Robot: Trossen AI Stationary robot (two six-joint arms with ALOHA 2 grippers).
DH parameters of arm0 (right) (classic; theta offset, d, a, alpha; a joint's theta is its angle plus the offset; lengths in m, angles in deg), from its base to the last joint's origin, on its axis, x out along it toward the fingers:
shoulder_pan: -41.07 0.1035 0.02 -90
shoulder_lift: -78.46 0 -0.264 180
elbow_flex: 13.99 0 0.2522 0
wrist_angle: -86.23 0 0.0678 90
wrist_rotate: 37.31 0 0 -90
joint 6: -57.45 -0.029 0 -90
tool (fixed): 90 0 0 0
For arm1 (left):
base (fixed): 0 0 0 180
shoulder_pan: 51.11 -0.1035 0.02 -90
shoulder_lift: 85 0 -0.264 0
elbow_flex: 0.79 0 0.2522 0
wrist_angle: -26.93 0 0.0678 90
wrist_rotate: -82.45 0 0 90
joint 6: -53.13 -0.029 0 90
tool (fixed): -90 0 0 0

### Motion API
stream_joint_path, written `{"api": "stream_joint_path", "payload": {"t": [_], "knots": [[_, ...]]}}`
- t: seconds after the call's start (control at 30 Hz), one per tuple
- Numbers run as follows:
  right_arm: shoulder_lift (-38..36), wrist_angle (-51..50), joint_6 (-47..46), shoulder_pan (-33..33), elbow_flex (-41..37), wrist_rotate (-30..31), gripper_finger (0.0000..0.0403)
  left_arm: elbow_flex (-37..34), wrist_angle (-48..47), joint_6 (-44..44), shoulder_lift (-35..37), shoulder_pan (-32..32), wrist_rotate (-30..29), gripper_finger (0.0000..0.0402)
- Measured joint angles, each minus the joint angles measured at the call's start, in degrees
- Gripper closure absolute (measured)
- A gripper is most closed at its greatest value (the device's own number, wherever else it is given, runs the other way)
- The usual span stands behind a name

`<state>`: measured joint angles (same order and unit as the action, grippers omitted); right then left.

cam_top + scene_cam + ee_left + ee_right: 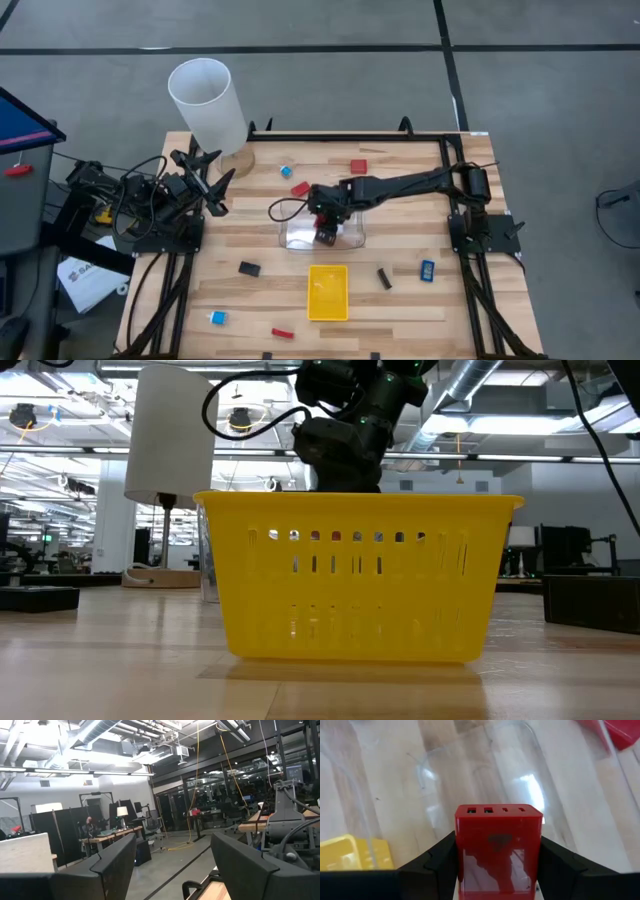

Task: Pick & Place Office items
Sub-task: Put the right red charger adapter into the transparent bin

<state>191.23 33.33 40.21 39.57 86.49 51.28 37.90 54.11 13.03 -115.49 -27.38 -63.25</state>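
My right gripper hangs over the clear plastic tray in the middle of the table, shut on a red block with small ports in its end face. Other office items lie loose on the wood: two red blocks, blue-and-white bits, black bits and a thin red stick. The yellow tray sits nearer the near edge. My left gripper waits open and raised at the table's left edge. My right gripper pinches the red block by its two opposite side faces, one dark finger on each side. The fingers come from above, pointing down. The block is lifted clear above the clear tray's floor.
A tall white cylinder stands on a round wooden base at the far left corner. In the low view the yellow tray fills the foreground and hides the clear tray and the gripper's fingers. Bare wood shows at the right and the near left.
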Motion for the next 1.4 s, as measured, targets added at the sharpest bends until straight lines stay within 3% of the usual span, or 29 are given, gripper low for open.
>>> {"api": "stream_joint_path", "payload": {"t": [0.53, 1.4], "knots": [[4.1, -2.9, 1.2, -0.1, 2.4, 0.0, 0.0204, 0.0, 0.0, -0.1, 0.0, 0.0, 0.0, 0.0149], [4.8, -8.0, 3.7, -1.0, 3.1, -0.1, 0.0204, 0.0, 0.0, -0.1, 0.0, 0.0, 0.0, 0.0149]]}}
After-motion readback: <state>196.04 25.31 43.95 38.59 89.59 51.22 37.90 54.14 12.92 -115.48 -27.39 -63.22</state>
